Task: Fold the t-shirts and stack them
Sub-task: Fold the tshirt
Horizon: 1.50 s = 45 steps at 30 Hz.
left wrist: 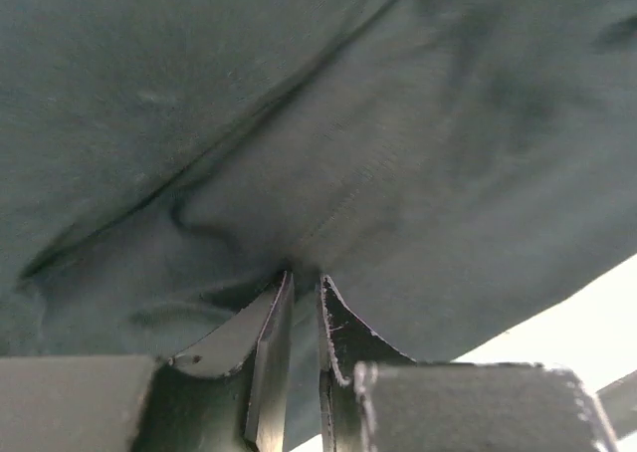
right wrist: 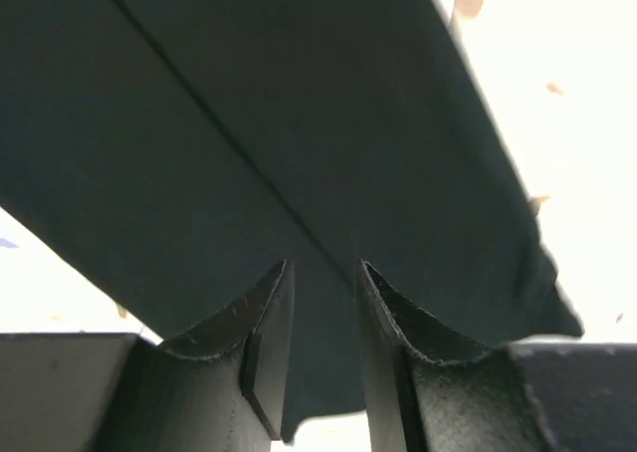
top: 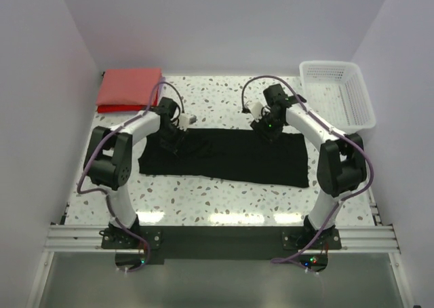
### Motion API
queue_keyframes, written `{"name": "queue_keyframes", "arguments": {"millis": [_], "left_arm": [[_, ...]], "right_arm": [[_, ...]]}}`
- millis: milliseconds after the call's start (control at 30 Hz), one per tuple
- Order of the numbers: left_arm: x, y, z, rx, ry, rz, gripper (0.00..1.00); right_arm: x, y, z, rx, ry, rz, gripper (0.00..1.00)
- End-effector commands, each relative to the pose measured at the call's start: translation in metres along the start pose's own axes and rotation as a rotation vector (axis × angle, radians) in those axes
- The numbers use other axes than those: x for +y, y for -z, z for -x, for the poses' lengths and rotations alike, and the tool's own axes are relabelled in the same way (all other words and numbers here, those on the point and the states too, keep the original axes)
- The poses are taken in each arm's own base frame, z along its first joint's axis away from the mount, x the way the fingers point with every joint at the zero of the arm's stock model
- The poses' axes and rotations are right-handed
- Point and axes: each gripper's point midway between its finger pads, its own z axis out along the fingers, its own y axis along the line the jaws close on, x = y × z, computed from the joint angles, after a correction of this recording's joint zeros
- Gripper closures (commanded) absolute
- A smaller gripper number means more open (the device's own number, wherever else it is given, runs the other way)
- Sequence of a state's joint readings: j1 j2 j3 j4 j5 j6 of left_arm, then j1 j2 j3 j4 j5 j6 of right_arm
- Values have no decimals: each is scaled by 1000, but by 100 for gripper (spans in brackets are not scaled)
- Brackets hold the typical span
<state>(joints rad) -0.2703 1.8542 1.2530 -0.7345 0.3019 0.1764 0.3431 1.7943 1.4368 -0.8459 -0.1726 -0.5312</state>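
1. At the far-left corner of the worktop (top: 217, 94) lies a flat stack of folded coral-red t-shirts (top: 129, 89). A darker red edge shows under the top one. The stack is well apart from the other cloth.
2. The black t-shirt (top: 224, 157) is spread as a long band across the middle of the worktop, roughly parallel to the near edge.
3. The left arm (top: 139, 128) bends over the left end of the black t-shirt, near the band's far edge.
4. The left jaws stand narrow, with only a thin slit between the fingers (left wrist: 269, 323). In the left wrist view black cloth shows through that slit at the tips and creases spread outward from it, but they are not pinching a fold of the black t-shirt.
5. The right arm (top: 312, 125) comes down on the far edge of the black t-shirt, toward its right end.
6. The right jaws are parted a modest way, wider than the left ones. Past the fingers (right wrist: 264, 323) the black cloth lies smooth, and a straight fold line runs into the gap. I cannot tell whether the tips press on the cloth.
7. At the far-right corner sits a white lattice basket (top: 359, 108). Inside it only its own white floor and walls show.
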Motion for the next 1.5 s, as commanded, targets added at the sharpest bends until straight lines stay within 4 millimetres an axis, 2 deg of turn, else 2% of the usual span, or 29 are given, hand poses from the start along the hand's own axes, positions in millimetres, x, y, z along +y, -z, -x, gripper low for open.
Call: {"name": "queue_keyframes", "arguments": {"millis": [0, 133, 167, 233, 267, 300, 333, 367, 400, 433, 467, 500, 533, 567, 600, 633, 667, 700, 833, 967, 1000, 1033, 1100, 1200, 1300, 1333, 1400, 1433, 1467], "left_arm": [[25, -13, -13, 90, -10, 142, 80], [41, -45, 0, 143, -50, 180, 81], [47, -44, 26, 97, -81, 199, 81], [57, -65, 42, 112, -100, 199, 82], [60, -60, 84, 27, -131, 205, 83], [67, -81, 87, 60, -157, 190, 83], [68, -86, 105, 40, -186, 188, 83], [63, -71, 159, -85, -240, 171, 82], [65, -89, 162, -64, -273, 139, 82], [65, -87, 181, -105, -291, 142, 81], [57, -69, 217, -210, -330, 124, 78], [58, -60, 234, -271, -359, 141, 76], [57, -48, 246, -323, -369, 161, 75], [59, -51, 238, -323, -360, 157, 69], [52, -6, 269, -480, -382, 189, 66], [48, 9, 273, -530, -378, 189, 62], [49, 7, 258, -533, -337, 147, 59], [41, 48, 274, -643, -350, 151, 57], [35, 104, 264, -723, -260, 97, 53], [24, 126, 230, -683, -215, 47, 53], [18, 140, 221, -687, -212, 47, 53], [23, 136, 205, -660, -181, 42, 52], [16, 150, 187, -655, -138, 7, 52], [14, 151, 151, -596, -55, -43, 52], [14, 145, 120, -549, -33, -25, 53], [15, 133, 104, -516, -12, -17, 53], [18, 128, 91, -491, 8, 11, 53], [17, 121, 82, -461, 20, 7, 53], [17, 116, 76, -435, 43, -3, 53]], "right_arm": [[-12, 12, -37, 128, 36, -41, 66], [-17, 19, -57, 171, 7, -49, 66], [-19, 25, -58, 160, 0, -57, 66], [-17, 32, -64, 167, -4, -58, 66], [-17, 35, -65, 164, 2, -63, 66], [-15, 41, -66, 154, 6, -70, 66], [-12, 41, -69, 157, 12, -65, 66], [-12, 42, -71, 157, 15, -67, 66], [-11, 43, -72, 152, 21, -70, 66], [-7, 41, -76, 159, 22, -57, 66], [-6, 40, -79, 165, 30, -51, 66], [-4, 38, -79, 161, 29, -43, 66], [-1, 33, -83, 168, 28, -25, 66], [2, 30, -84, 170, 30, -9, 67], [3, 26, -84, 167, 27, -1, 67], [8, 19, -88, 180, 29, 23, 68], [12, 15, -89, 185, 40, 35, 69], [13, 9, -88, 184, 48, 36, 70], [25, -17, -102, 243, 92, 55, 71], [43, -43, -119, 337, 150, 93, 72], [48, -47, -122, 357, 161, 110, 73], [59, -51, -122, 374, 194, 132, 73], [76, -57, -123, 391, 225, 188, 76], [118, -59, -109, 381, 305, 273, 76], [186, -60, -83, 327, 401, 406, 74], [219, -59, -73, 310, 459, 453, 74], [261, -56, -52, 272, 436, 538, 71], [297, -48, -27, 211, 472, 615, 69], [313, -40, -14, 184, 457, 648, 68]]}}
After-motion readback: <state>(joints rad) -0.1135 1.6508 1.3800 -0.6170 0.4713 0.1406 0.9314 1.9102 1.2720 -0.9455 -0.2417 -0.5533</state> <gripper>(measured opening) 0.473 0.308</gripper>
